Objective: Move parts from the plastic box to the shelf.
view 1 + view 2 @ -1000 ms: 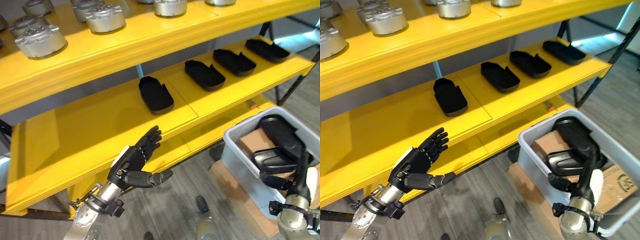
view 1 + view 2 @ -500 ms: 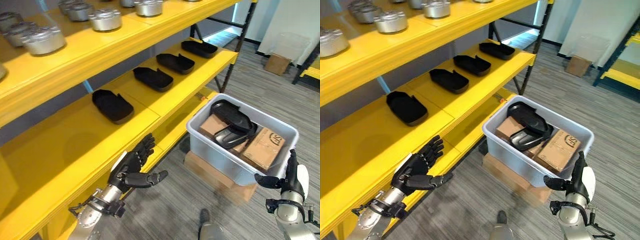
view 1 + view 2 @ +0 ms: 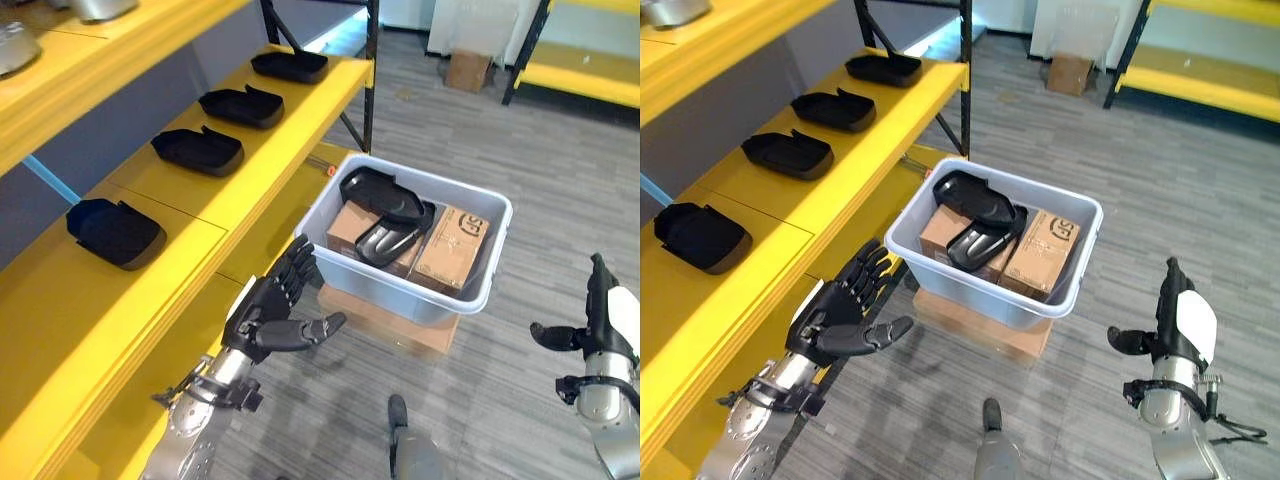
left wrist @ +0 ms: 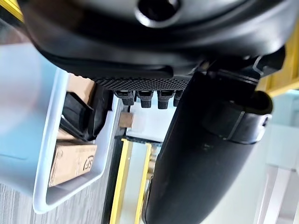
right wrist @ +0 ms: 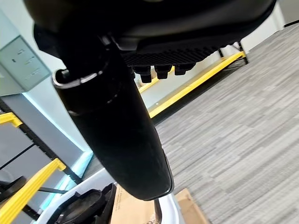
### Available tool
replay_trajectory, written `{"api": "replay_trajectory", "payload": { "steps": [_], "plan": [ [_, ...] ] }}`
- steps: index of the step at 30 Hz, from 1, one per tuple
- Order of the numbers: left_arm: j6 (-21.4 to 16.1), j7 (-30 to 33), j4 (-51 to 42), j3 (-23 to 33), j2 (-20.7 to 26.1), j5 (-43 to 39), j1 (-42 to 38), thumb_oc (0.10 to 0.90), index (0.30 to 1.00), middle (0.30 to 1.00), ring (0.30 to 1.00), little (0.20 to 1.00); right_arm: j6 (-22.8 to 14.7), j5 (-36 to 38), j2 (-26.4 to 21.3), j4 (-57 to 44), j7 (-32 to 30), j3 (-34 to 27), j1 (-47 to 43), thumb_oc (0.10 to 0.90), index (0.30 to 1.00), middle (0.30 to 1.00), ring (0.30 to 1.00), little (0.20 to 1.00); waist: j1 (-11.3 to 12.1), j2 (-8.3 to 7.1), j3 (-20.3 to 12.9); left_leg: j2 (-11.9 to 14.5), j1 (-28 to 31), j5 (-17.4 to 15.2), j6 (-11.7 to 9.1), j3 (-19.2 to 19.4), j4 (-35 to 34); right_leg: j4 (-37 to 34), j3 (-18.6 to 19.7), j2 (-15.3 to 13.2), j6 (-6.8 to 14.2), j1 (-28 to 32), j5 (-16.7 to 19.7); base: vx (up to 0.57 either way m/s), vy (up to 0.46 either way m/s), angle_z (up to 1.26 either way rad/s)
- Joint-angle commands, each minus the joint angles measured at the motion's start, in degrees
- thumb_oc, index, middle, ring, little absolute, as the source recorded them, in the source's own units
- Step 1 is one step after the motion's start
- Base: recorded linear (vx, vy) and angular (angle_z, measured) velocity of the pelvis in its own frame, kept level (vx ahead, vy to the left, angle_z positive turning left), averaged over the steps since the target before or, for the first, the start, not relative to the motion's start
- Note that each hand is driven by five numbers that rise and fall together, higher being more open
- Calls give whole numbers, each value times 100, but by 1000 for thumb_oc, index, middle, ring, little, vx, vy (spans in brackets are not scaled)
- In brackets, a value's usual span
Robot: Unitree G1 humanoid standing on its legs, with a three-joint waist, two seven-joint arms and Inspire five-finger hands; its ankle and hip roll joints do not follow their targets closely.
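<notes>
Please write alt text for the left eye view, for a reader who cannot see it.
A grey plastic box on a cardboard carton holds black parts lying on cardboard cartons, beside a yellow shelf carrying four more black parts. The left robot hand is open and empty near the box; the right robot hand, also open, is off to the right.

The shelf [image 3: 250,170] is bright yellow and carries four matte black parts [image 3: 197,150]. Beyond the dark left hand [image 3: 268,315], the box [image 3: 400,290] is pale grey-blue, holding black parts [image 3: 380,195] on brown cartons [image 3: 450,245]. The floor [image 3: 500,380] has a grey striped pattern; the right hand [image 3: 1175,330] is dark with a white cover on its back.
</notes>
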Motion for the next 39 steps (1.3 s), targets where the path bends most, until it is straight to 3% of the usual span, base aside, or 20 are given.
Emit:
{"api": "replay_trajectory", "payload": {
  "steps": [1,2,4,5,7,8,12,13,14,15,16,18,22,32,39],
  "plan": [
    [-817,258,-497,141,251,-16,-400,900,1000,1000,1000,1000,-587,-451,-334,-436,-235,42,-588,900,1000,1000,1000,1000,-75,-379,-271,24,-181,-248,40,-219,616,390,-37,-146,-90,605,-1233,49,-202,-14],
    [-800,325,-467,135,171,78,-557,900,1000,1000,1000,1000,-651,-414,-335,-418,-124,78,-675,900,1000,1000,1000,1000,-108,-308,-239,109,-307,-18,-63,-186,1134,397,-41,-61,-216,615,-1286,56,-233,-13],
    [-722,385,-430,135,33,78,-753,900,1000,1000,1000,1000,-675,-524,-303,-468,-157,95,-700,900,1000,1000,1000,1000,-123,-237,-181,58,-582,74,-116,-328,1889,378,-12,33,-353,643,-1308,54,-233,-8],
    [-703,454,-431,168,-3,117,-771,900,1000,1000,1000,1000,-724,-560,-270,-479,-147,137,-722,900,1000,1000,1000,1000,-99,-236,-147,-123,-761,4,36,-477,2021,407,39,44,-390,574,-1221,70,-161,-9],
    [-651,676,-447,250,-59,305,-718,900,1000,1000,1000,1000,-859,-710,-153,-504,-34,369,-863,900,1000,1000,1000,1000,62,-238,-70,-659,-1084,-305,292,-1150,1935,530,441,138,-331,506,-1240,117,-45,-32],
    [-645,684,-447,263,-60,306,-705,900,1000,1000,1000,1000,-853,-755,-138,-502,-8,409,-893,900,1000,1000,1000,1000,81,-248,-58,-704,-1100,-333,319,-1199,1898,552,489,145,-319,498,-1251,132,-3,-62],
    [-545,736,-574,362,-89,350,-554,900,1000,1000,1000,1000,-672,-764,-101,-733,111,588,-905,900,1000,1000,1000,1000,219,-314,-39,-373,-1394,286,134,-1422,772,432,666,160,-283,716,-1368,175,104,-62],
    [-614,647,-556,391,-102,313,-434,900,1000,1000,1000,1000,-679,-731,-121,-800,120,597,-798,900,1000,1000,1000,1000,265,-336,-38,-96,-1504,786,-29,-1618,287,372,700,126,-289,864,-1431,242,186,-75],
    [-685,606,-512,403,-113,291,-366,900,1000,1000,1000,1000,-685,-705,-144,-811,92,623,-778,900,1000,1000,1000,1000,306,-368,-13,61,-1597,983,-94,-1812,133,367,754,85,-303,938,-1463,306,272,-80],
    [-786,545,-423,414,-151,286,-315,900,1000,1000,1000,1000,-759,-710,-150,-763,35,685,-802,900,1000,1000,1000,1000,359,-412,45,141,-1716,967,-108,-2031,87,419,824,11,-298,1011,-1531,302,308,-70],
    [-939,544,-330,467,-179,326,-205,900,1000,1000,1000,1000,-998,-792,-174,-717,91,750,-870,900,1000,1000,1000,1000,438,-419,107,20,-1656,703,-87,-2251,165,586,939,-20,-261,1043,-1661,297,299,-51],
    [-949,423,-270,515,-206,267,-121,900,1000,1000,1000,1000,-973,-737,-200,-727,157,747,-910,900,1000,1000,1000,1000,452,-362,107,-17,-1539,543,-74,-2093,245,675,885,-34,-261,1023,-1693,224,226,-66],
    [-840,299,-178,507,-126,192,-192,900,1000,1000,1000,1000,-828,-512,-35,-774,83,738,-794,900,1000,1000,1000,1000,404,-281,-14,-221,-1155,241,-17,-1752,194,624,708,-172,-62,1012,-1568,192,155,-43],
    [-495,400,-365,561,5,196,-261,900,1000,1000,1000,1000,-502,-713,423,-926,77,951,-894,900,1000,1000,1000,1000,523,-309,-186,-626,-821,-70,256,-1670,-22,228,485,-334,164,1026,-1274,85,51,-9],
    [-466,320,-419,652,46,182,-152,900,1000,1000,1000,1000,-626,-624,380,-972,105,941,-1033,900,1000,1000,1000,1000,662,-379,-266,-734,-724,-159,328,-1702,-65,-77,371,-385,234,1139,-1098,68,29,2]
  ]
}}
